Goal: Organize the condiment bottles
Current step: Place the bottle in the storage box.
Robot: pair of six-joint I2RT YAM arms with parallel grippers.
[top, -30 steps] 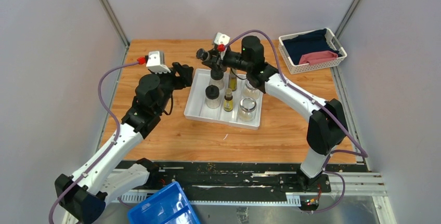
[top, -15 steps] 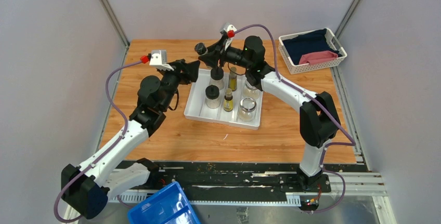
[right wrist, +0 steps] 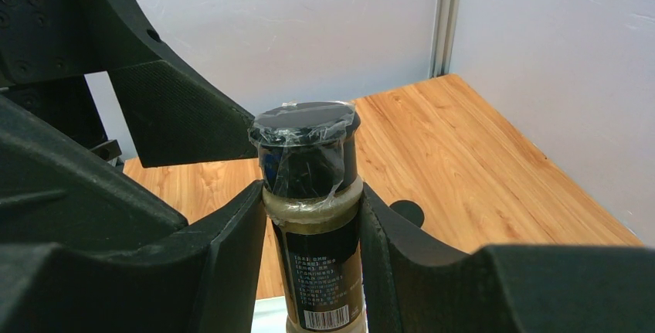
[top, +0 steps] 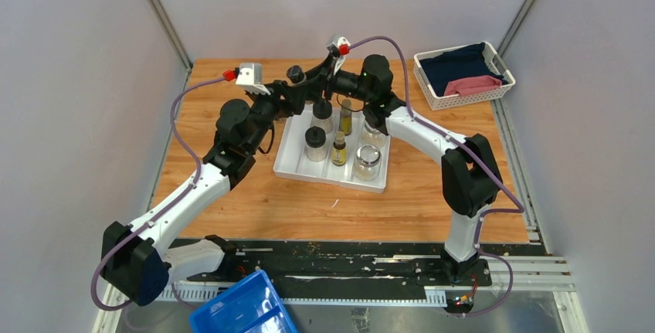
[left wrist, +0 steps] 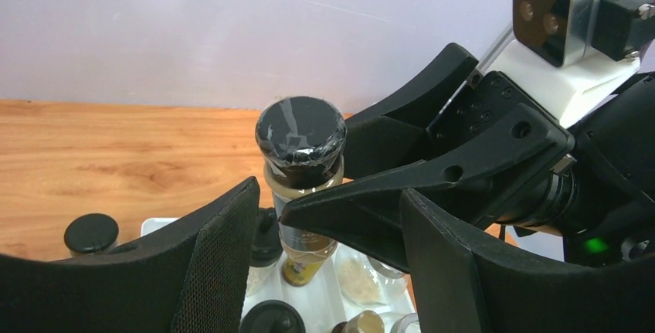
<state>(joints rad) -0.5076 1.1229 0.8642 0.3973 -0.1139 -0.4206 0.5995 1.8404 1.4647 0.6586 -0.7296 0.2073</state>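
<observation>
Right wrist view, right claw [right wrist: 313, 221] clamped on dark-capped bottle [right wrist: 307, 155], left claw [left wrist: 328, 198] spread apart

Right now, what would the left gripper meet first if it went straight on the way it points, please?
Probably the black-capped bottle in the right gripper, straight ahead of the left gripper.

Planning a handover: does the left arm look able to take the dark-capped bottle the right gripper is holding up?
Probably yes: the left gripper is open and facing the dark-capped bottle, whose cap and neck stand free above the right gripper. Lower down, that gripper's fingers crowd the body.
</observation>
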